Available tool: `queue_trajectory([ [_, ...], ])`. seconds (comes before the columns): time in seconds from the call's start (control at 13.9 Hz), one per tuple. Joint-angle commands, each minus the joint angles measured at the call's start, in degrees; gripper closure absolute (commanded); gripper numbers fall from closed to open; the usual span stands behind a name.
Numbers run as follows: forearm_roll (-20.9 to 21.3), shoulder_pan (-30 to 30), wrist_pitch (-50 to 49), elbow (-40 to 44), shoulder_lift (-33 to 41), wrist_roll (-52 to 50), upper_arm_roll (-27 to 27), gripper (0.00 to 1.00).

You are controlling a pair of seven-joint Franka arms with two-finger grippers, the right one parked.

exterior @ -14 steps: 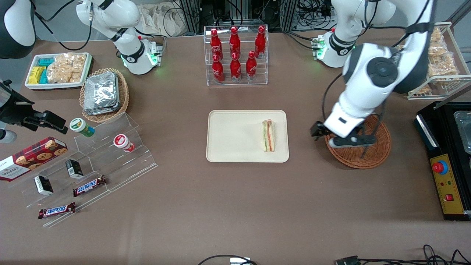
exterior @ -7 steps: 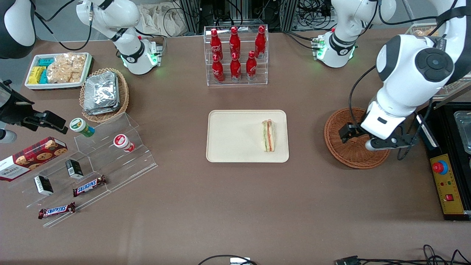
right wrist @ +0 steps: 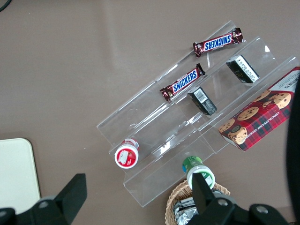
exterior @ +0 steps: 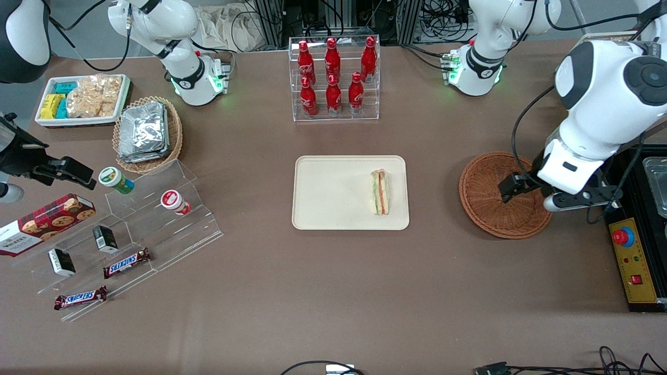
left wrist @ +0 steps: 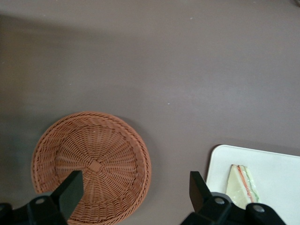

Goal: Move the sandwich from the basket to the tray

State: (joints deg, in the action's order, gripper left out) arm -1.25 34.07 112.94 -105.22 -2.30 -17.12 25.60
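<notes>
The sandwich (exterior: 381, 191) is lying flat on the tray (exterior: 333, 192), near the edge closest to the basket (exterior: 495, 200) — its layered filling is showing. The basket is sitting on the brown worktop (exterior: 333, 291) well apart from the tray, toward the working arm's end. The pincer (left wrist: 133, 190) is hanging above the basket's outer rim with its fingers (left wrist: 70, 187) spread wide — gripping nothing.

The sandwich (exterior: 380, 192), a wrapped wedge with green and orange-red layers, lies flat on the cream tray (exterior: 333, 192), at the tray's end nearest the basket (exterior: 495, 203). The round brown wicker basket sits apart on the desk, holding nothing. The end effector (exterior: 542, 200) hangs over the basket's rim, fingers spread.
</notes>
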Motion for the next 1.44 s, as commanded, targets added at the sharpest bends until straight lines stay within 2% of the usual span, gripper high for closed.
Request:
queue_trajectory([
  [0.0, 0.55, -2.59, -2.46, 0.98, 2.12, 0.59, -0.63, 0.0],
  [0.29, 0.55, -9.26, -6.93, 4.32, 1.95, 1.47, -7.47, 0.0],
  [0.58, 0.55, -22.26, -13.25, 8.71, 1.94, 6.9, -19.42, 0.0],
  [0.86, 0.2, -32.03, -18.45, 11.96, 2.65, 10.86, -27.07, 0.0],
  [1.01, 0.02, -34.15, -19.94, 13.19, 3.35, 11.4, -29.37, 0.0],
  [1.37, -0.33, -35.21, -20.3, 12.94, 4.14, 11.49, -30.51, 0.0],
])
